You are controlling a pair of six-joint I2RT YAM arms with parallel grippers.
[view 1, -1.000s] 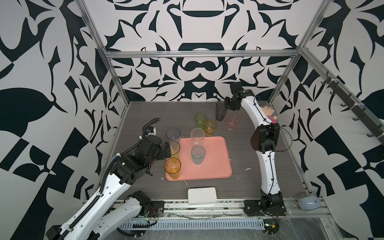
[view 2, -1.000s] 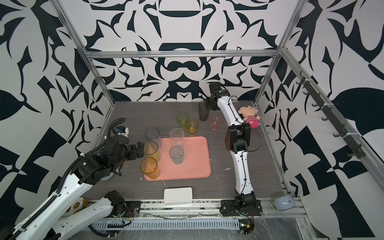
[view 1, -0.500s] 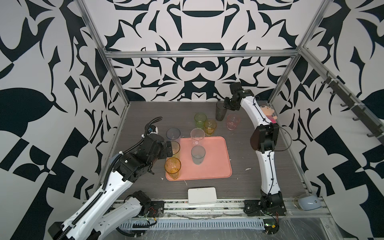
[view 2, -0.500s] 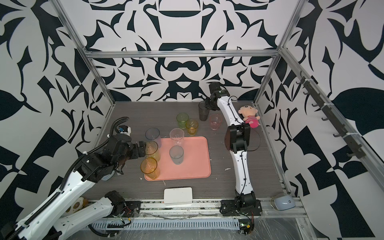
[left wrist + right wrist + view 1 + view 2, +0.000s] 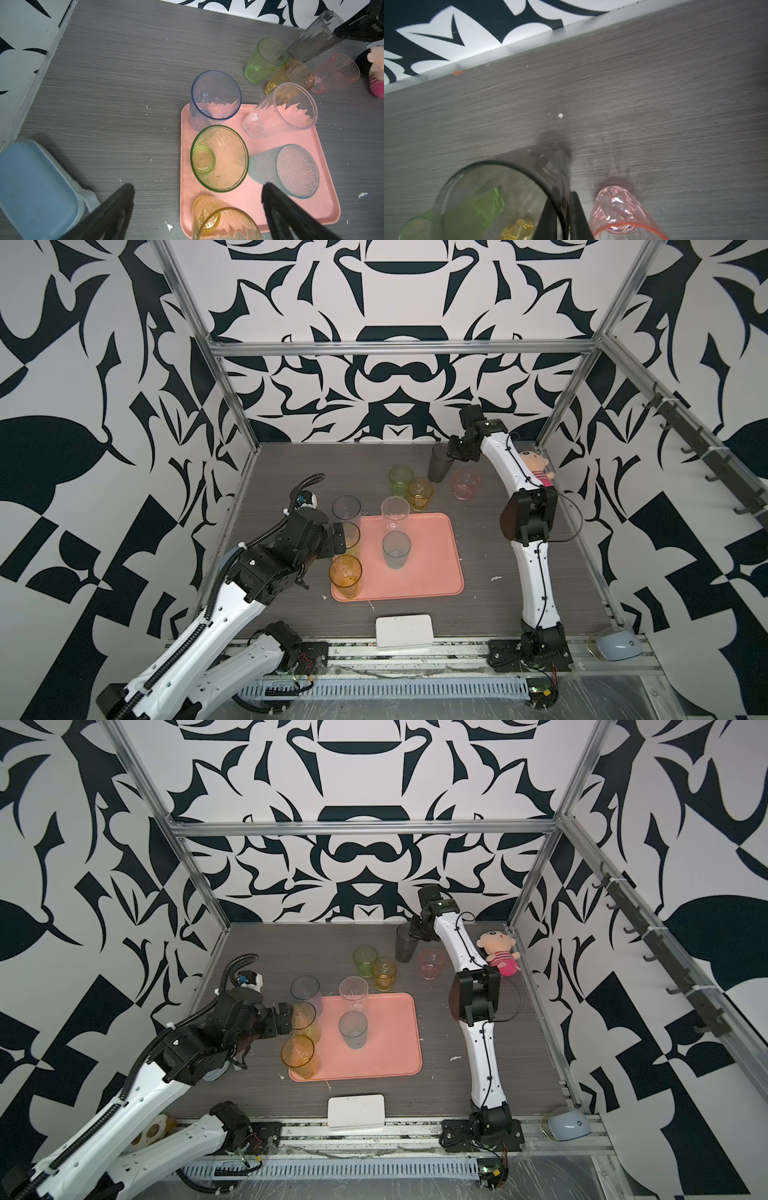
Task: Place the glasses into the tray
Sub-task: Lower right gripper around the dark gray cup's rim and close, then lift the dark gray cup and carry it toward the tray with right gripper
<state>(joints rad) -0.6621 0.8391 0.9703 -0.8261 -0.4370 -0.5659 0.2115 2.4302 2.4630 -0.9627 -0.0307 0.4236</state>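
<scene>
Pinching rim of smoky grey tumbler (image 5: 439, 464) — right tool (image 5: 563, 216) | left tool (image 5: 197, 187) wide | tray (image 5: 432, 568) salmon-pink

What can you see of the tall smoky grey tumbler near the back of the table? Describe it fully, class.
The smoky grey tumbler is tall, translucent and dark-tinted, plastic or glass by its look, with a faceted wall widening to an open rim. It is empty and upright on the grey table, outside the tray, near the back. The right gripper is shut on its rim, one finger inside, one outside. A short pink glass stands close beside it; contact cannot be told.
</scene>
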